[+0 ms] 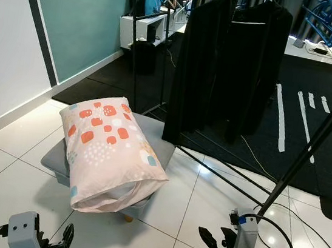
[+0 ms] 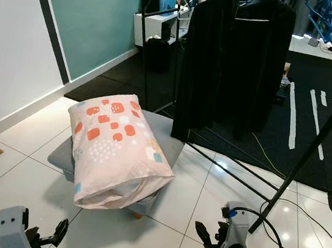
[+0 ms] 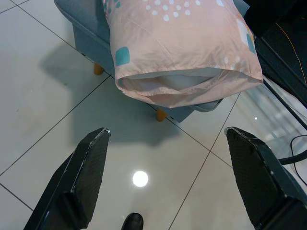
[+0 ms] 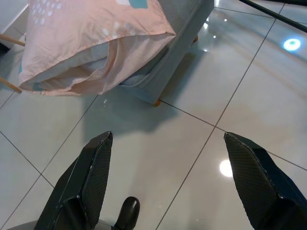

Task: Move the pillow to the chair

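Pink pillow (image 1: pixel 110 153) with orange and white patches lying lengthwise on top of the grey padded chair (image 1: pixel 158 140), open end of the case overhanging the chair's near edge. Chair on short wooden legs on the white tiled floor (image 1: pixel 204 208). Left end effector (image 3: pixel 165 177) low over the tiles just short of the chair's near edge, fingers spread wide, gripping nothing, pillow's open end ahead of it. Right end effector (image 4: pixel 168 179) near the chair's near corner, also above the tiles, fingers likewise wide apart and empty. Beyond the chair, a black clothes rack (image 1: pixel 135 53) with dark garments (image 1: pixel 232 65) hanging. A black slanted pole (image 1: pixel 309 149) beside the chair on the robot's right, cable (image 1: pixel 275 227) trailing at its foot.
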You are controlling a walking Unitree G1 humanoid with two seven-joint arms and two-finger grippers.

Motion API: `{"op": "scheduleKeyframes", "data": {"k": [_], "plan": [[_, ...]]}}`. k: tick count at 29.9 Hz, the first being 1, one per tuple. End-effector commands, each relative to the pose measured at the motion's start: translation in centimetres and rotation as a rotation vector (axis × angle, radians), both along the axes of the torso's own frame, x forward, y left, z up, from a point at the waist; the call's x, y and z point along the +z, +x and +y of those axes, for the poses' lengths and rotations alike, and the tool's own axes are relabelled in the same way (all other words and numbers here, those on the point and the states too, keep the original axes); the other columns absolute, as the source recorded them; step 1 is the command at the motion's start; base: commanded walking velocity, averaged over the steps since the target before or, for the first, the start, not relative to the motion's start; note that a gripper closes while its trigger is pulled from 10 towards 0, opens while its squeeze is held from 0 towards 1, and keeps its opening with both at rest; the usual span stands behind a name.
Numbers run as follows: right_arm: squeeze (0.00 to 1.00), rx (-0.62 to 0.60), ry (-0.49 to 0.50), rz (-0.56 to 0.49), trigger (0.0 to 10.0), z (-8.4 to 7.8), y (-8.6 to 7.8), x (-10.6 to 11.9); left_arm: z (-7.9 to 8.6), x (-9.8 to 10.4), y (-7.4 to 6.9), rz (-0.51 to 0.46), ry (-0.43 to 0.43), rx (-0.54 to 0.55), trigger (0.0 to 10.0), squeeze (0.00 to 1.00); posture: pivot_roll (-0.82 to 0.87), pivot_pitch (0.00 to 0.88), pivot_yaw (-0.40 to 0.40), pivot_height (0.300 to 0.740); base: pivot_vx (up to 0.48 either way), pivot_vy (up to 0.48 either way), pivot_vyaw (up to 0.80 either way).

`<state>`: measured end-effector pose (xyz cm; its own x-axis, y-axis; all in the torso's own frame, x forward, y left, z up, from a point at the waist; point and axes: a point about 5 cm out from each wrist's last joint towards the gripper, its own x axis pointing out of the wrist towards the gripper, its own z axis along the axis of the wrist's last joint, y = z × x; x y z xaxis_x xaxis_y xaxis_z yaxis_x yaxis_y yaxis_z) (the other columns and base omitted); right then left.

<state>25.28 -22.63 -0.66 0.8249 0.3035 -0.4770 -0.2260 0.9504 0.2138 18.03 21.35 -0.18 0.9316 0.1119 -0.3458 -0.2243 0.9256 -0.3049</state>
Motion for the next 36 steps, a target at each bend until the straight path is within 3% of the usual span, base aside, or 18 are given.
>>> {"op": "scheduleKeyframes", "data": {"k": [1, 36], "plan": [[0.0, -0.022, 0.015, 0.014, 10.0, -0.23, -0.23, -0.21, -0.1, -0.18, -0.21, 0.012, -0.013, 0.01, 10.0, 0.0, -0.1, 0.043, -0.021, 0.74, 0.0, 0.0, 0.0], [0.0, -0.02, 0.017, 0.013, 10.0, -0.12, -0.19, -0.18, 0.0, -0.1, -0.2, 0.01, -0.013, 0.009, 10.0, 0.0, -0.1, 0.043, -0.026, 0.74, 0.0, 0.0, 0.0]]}}
